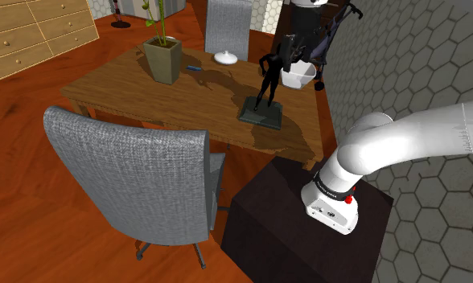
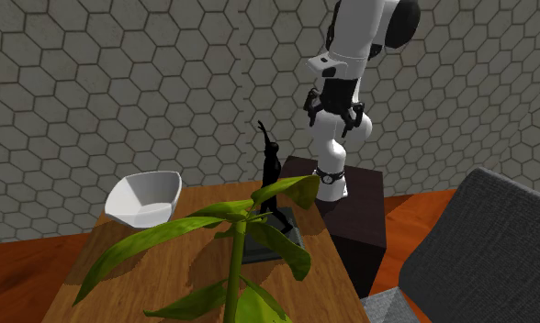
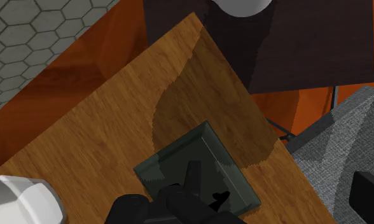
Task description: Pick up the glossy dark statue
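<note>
The glossy dark statue [image 1: 269, 77] stands upright on its flat slab base [image 3: 198, 159], near the tabletop [image 1: 146, 100] edge closest to the stand [image 1: 291, 233]. That is probably why the gripper [image 2: 334, 121] hangs above it pointing down, fingers apart and holding nothing. A white bowl [image 1: 300, 75] near the figure could crowd the descent, while the potted plant [image 1: 163, 58] and grey chair [image 1: 138, 173] stand well apart
</note>
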Controlling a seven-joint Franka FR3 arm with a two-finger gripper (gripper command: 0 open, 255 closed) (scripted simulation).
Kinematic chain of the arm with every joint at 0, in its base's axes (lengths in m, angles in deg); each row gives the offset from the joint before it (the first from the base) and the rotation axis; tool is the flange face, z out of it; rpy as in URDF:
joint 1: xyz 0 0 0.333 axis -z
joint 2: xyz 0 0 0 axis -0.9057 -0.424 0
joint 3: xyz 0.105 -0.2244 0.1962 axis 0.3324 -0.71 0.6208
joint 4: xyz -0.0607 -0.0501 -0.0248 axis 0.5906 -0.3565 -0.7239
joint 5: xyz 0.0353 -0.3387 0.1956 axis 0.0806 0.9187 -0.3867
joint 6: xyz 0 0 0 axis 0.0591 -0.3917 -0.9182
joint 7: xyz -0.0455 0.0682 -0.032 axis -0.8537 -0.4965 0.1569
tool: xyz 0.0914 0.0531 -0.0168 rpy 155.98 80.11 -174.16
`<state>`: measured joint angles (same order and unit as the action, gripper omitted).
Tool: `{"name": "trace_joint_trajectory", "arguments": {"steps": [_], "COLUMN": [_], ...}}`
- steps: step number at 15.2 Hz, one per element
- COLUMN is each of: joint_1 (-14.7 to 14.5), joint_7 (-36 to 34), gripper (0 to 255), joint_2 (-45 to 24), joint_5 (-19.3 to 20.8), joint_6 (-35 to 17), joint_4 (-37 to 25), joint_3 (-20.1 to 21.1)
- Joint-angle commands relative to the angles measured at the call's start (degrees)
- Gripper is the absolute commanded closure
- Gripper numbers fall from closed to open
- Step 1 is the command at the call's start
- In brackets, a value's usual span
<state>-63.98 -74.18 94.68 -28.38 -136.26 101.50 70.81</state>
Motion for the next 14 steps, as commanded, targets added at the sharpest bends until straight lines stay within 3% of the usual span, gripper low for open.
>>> {"name": "trace_joint_trajectory", "arguments": {"steps": [1, 8, 14], "joint_1": [0.0, 0.2, -0.3], "joint_7": [0.0, 14.0, 24.3], "gripper": [0, 0, 0], "joint_2": [0.0, -6.2, -13.2], "joint_5": [0.0, 6.3, 8.5], "joint_6": [0.0, -9.0, -15.7], "joint_4": [0.0, -2.2, -6.7], "joint_3": [0.0, -8.1, -13.9]}}
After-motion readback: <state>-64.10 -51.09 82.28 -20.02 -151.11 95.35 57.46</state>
